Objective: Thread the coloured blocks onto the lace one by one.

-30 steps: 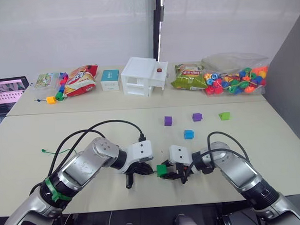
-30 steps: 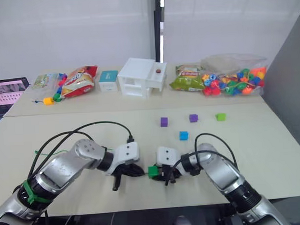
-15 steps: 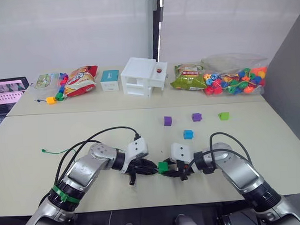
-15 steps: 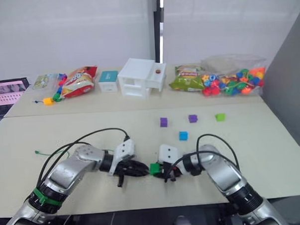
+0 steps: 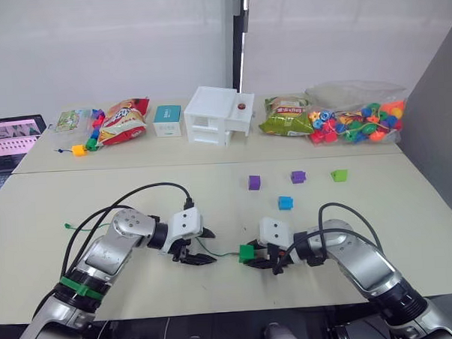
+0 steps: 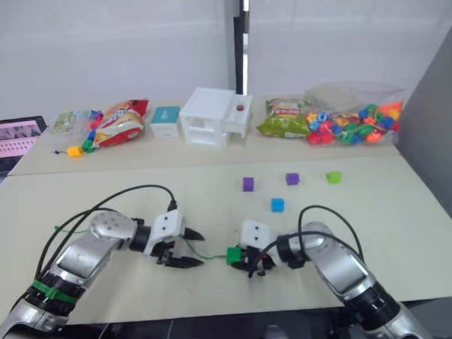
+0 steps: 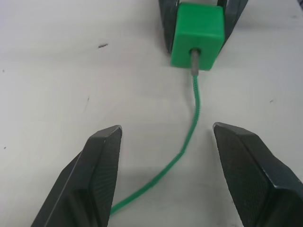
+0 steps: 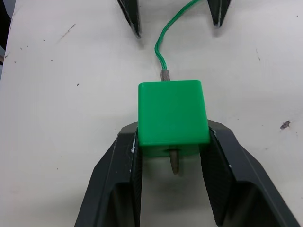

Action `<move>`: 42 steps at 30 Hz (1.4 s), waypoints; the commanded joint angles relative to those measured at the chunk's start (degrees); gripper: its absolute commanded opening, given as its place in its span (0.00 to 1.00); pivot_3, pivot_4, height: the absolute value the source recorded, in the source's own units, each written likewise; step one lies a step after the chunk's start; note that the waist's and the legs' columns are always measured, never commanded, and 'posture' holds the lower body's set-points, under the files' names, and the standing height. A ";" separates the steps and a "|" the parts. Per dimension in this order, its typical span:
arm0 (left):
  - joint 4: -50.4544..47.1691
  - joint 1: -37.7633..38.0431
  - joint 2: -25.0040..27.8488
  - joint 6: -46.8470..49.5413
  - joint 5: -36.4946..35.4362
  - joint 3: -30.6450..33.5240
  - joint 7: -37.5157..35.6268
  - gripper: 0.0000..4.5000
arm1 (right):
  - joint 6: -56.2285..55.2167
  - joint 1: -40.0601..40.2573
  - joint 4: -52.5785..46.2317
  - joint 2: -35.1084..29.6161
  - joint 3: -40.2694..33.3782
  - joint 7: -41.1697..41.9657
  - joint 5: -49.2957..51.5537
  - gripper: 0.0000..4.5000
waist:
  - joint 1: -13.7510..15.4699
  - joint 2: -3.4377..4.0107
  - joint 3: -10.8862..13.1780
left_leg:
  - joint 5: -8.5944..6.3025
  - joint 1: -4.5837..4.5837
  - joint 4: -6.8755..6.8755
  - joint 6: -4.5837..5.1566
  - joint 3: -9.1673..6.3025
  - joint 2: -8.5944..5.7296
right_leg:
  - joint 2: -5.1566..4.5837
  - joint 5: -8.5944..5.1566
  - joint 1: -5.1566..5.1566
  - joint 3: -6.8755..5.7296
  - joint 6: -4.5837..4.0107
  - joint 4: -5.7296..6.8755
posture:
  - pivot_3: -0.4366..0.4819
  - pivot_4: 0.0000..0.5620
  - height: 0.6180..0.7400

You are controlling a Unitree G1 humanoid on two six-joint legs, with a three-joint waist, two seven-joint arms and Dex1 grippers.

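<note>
1. A pale beige desk [image 5: 211, 178] fills the lower frame, a seam crossing it at mid-height.
2. White curtain-like walls [image 5: 108, 47] span the top, split by a dark vertical post [image 5: 236, 34] at upper centre.
3. A grey panel [image 5: 434, 123] stands at the right edge.

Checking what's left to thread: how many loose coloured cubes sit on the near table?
4: two purple cubes, a light green cube and a blue cube, all beyond the right gripper.
</note>
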 commanded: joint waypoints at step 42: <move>-10.68 -1.61 -2.45 9.57 0.85 -1.46 -1.11 0.57 | 4.57 -0.11 -3.82 0.58 0.59 -1.68 1.30 0.26 | -0.18 0.00 0.00 | 0.00 0.00 0.00 0.00 -0.03 0.00 | 0.01 0.00 -0.01 0.00 0.00 0.02 | 0.48 0.27 1.00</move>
